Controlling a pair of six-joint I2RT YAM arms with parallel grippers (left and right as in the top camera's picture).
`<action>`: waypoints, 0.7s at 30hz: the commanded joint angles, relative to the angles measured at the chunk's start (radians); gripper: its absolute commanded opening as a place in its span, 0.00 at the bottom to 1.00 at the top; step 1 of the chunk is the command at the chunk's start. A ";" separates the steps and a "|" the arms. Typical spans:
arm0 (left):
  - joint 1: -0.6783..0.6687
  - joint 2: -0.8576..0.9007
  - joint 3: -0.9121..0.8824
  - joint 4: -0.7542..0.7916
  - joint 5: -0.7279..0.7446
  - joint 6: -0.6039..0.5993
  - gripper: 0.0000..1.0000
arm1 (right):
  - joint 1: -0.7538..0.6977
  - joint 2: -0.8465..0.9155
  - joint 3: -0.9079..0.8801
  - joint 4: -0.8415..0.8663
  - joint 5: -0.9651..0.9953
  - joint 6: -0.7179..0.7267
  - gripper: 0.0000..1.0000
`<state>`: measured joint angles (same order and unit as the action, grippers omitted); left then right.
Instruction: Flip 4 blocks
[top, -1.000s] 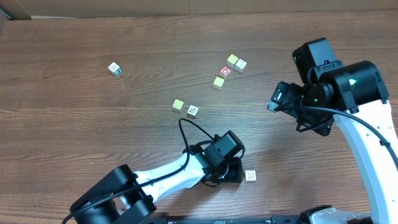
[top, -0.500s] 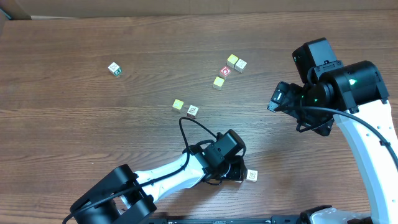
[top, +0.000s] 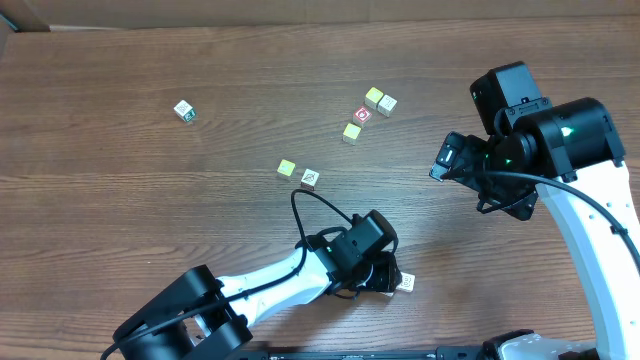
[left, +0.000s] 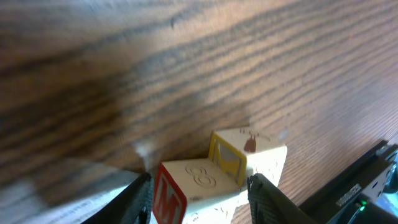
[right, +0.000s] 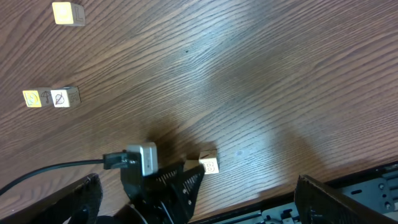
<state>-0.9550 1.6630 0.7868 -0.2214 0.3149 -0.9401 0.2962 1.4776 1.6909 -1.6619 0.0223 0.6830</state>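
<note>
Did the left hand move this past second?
Yes: in the overhead view the left hand shifted right onto the block, away from the unmoved yellow cube.

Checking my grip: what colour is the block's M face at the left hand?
Red, on the block, clearest in left wrist view.

Bright even light; soft shadows on table (top: 150, 200); left-wrist close-up of block (left: 205, 183) blurred.

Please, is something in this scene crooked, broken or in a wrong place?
No: the block between the fingers of the left hand sits flat on the table. The loose blocks farther up the table lie flat, and nothing looks damaged.
</note>
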 joint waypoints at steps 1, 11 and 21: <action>0.033 -0.002 0.002 0.011 -0.013 0.026 0.46 | -0.003 -0.003 -0.005 0.002 -0.001 -0.004 1.00; 0.206 -0.142 0.105 -0.154 -0.100 0.154 0.47 | -0.003 -0.003 -0.005 0.002 -0.002 -0.008 1.00; 0.526 -0.131 0.235 -0.359 -0.084 0.660 0.69 | 0.047 -0.003 -0.005 -0.009 -0.056 -0.026 1.00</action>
<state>-0.4877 1.5352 0.9756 -0.5739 0.2447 -0.5011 0.3096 1.4776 1.6909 -1.6699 -0.0082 0.6704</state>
